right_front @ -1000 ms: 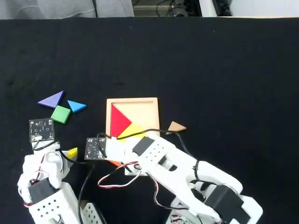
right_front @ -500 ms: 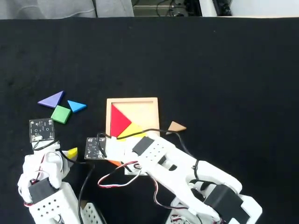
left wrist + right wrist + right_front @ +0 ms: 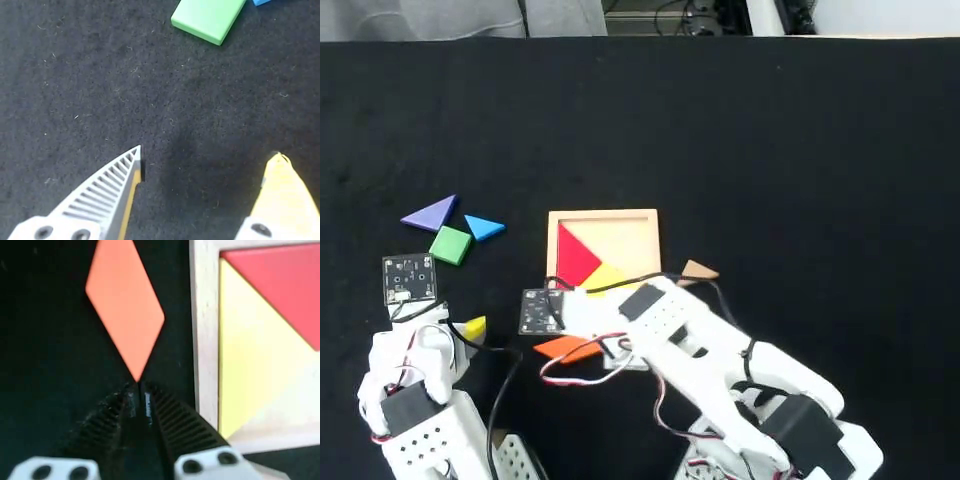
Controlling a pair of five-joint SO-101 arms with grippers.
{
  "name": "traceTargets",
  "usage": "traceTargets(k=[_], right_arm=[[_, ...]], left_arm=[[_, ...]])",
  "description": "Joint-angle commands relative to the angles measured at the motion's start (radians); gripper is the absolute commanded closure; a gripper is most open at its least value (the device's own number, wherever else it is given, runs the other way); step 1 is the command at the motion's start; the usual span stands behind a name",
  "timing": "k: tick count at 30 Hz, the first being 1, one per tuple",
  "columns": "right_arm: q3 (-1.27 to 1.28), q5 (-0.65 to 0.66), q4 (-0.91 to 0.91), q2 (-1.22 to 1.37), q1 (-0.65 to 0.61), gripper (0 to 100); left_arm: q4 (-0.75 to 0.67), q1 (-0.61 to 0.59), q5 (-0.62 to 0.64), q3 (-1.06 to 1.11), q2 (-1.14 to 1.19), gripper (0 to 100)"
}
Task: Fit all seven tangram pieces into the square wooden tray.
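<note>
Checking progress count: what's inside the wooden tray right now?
A red triangle and a yellow triangle lie in the tray, edge to edge; bare wood elsewhere. From above, the right arm covers the tray's near edge.

left fingers [image 3: 105, 190] spread wide apart above the black bench [image 3: 75, 75]; one tip ribbed grey, the other yellow. green block [image 3: 207, 17] lies flat well beyond the tips, cut by frame edge, blue piece [image 3: 262, 2] just beside its corner

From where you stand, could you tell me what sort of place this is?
Probably a robotics lab bench: a black-covered table, the right arm by a wooden tray of puzzle pieces, and cables behind the table's far edge.
</note>
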Motion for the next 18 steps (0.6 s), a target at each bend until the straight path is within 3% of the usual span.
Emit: traceTargets(k=[1, 6, 9, 15, 18], right_arm=[[0.001, 0.041, 0.015, -0.008, 0.055, 98.8], [-0.019, 0.038, 0.025, -0.010, 0.058, 98.8], [-0.059, -0.046, 0.058, -0.044, 0.023, 98.4], [-0.087, -0.144, 0.094, -0.174, -0.100, 77.3], [-0.105, -0.143, 0.092, -0.205, -0.133, 77.0]], left_arm=[[-0.015, -0.004, -0.008, -0.005, -0.008, 63], [-0.015, -0.004, -0.008, -0.005, -0.008, 63], [-0.017, -0.025, -0.005, -0.016, -0.008, 63], [-0.003, -0.136, 0.064, -0.062, -0.008, 63], [0.046, -0.254, 0.041, -0.096, -0.008, 63]])
